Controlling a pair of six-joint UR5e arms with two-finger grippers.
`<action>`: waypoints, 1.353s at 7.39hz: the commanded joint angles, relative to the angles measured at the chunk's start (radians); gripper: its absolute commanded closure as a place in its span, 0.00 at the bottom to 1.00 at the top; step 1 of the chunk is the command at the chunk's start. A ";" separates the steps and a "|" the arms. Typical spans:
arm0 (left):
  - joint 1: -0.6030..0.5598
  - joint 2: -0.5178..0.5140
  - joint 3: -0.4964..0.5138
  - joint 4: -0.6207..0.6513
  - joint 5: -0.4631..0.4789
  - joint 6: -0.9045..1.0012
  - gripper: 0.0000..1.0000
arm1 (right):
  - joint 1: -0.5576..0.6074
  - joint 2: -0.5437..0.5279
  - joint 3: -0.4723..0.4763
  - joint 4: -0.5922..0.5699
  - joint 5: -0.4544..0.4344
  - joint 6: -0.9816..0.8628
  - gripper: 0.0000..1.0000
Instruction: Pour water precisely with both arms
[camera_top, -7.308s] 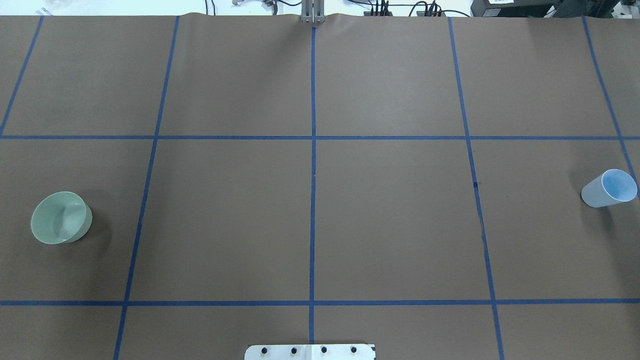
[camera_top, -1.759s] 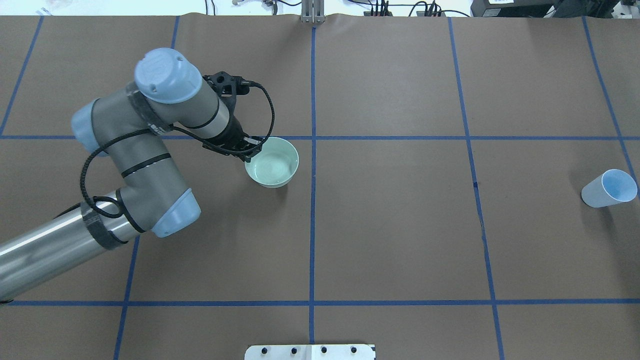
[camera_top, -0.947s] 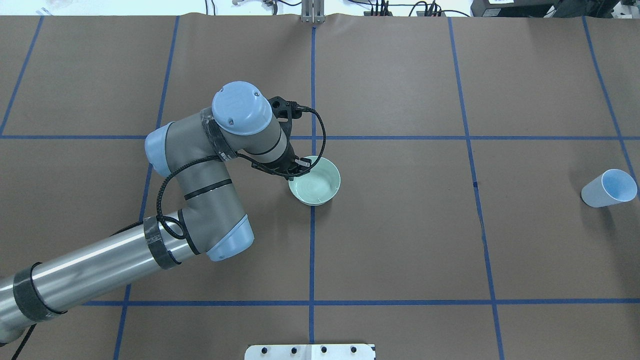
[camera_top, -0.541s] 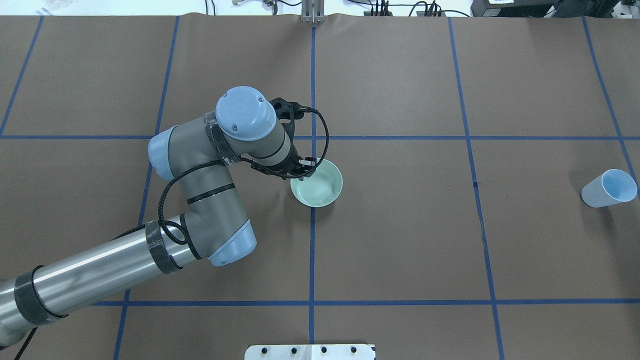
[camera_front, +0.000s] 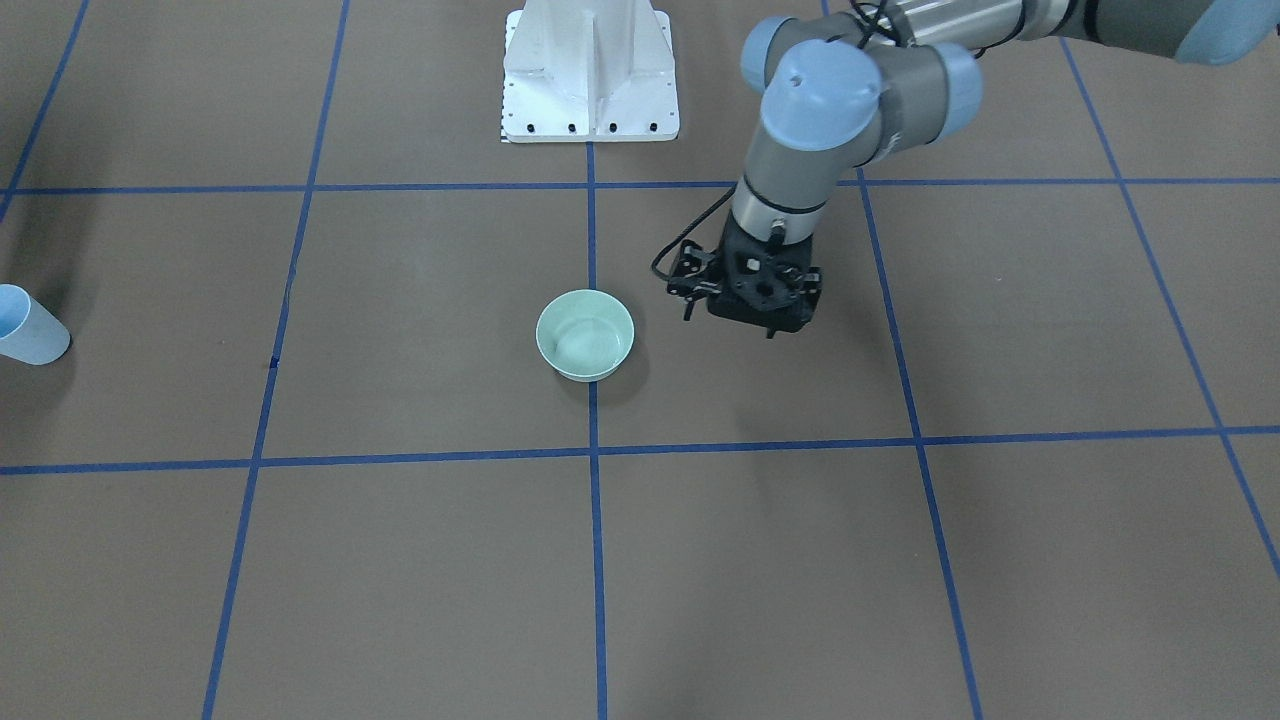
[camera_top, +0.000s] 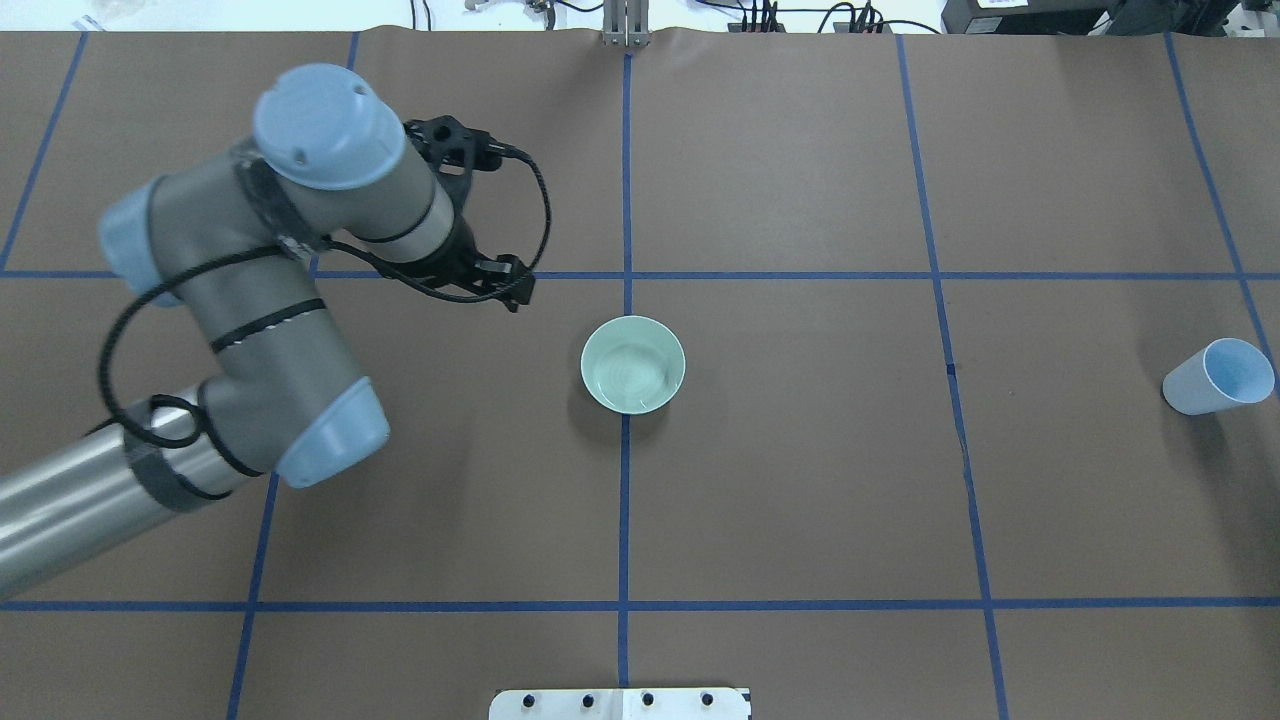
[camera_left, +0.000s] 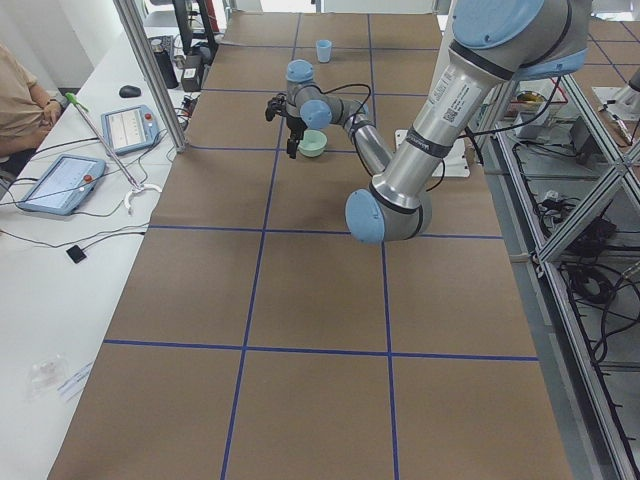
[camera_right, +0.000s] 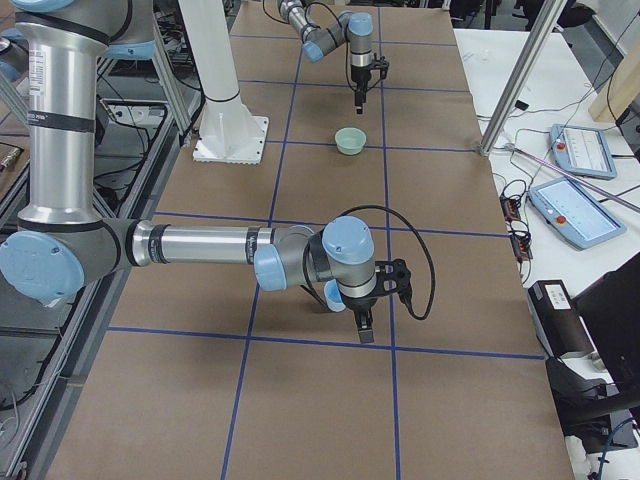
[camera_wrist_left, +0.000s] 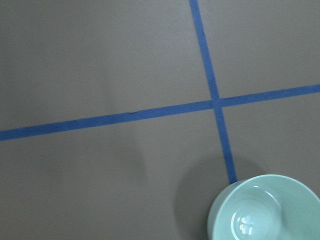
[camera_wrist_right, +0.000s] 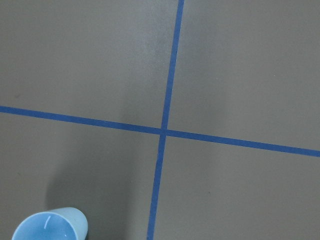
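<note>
Plainly, the left gripper (camera_front: 742, 305) is gripping nothing: its fingers are looking parted under the black body, which is hiding most of them, and they are touching neither the green bowl (camera_top: 633, 365) nor the table (camera_top: 800, 480). It is hanging above the table, pointing down, to the robot's left of the bowl and clear of it. The left arm (camera_top: 270, 300) is reaching in from the robot's left, its silver forearm slanting over the table and its wrist folding downward. The bowl is sitting upright on the middle blue tape line (camera_top: 624, 500); whether it is holding water is hard to tell. The right arm (camera_right: 200, 245) is showing only in the right-end view, stretching low along the table with its wrist bending down over the blue cup (camera_right: 333, 296). The right gripper (camera_right: 365, 325) is pointing down just beside that cup; how far its fingers are standing apart I cannot tell. The wrist is covering most of the cup there. The left wrist camera is catching only part of the bowl, cut off at the frame's lower corner.
</note>
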 joint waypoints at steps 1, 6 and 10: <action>-0.173 0.216 -0.167 0.087 -0.035 0.322 0.00 | -0.061 -0.020 0.096 -0.001 0.010 0.183 0.00; -0.657 0.572 -0.112 0.054 -0.181 0.843 0.00 | -0.366 -0.082 0.378 0.000 -0.132 0.715 0.00; -0.673 0.603 -0.112 0.008 -0.184 0.856 0.00 | -0.595 -0.282 0.435 0.246 -0.451 1.067 0.00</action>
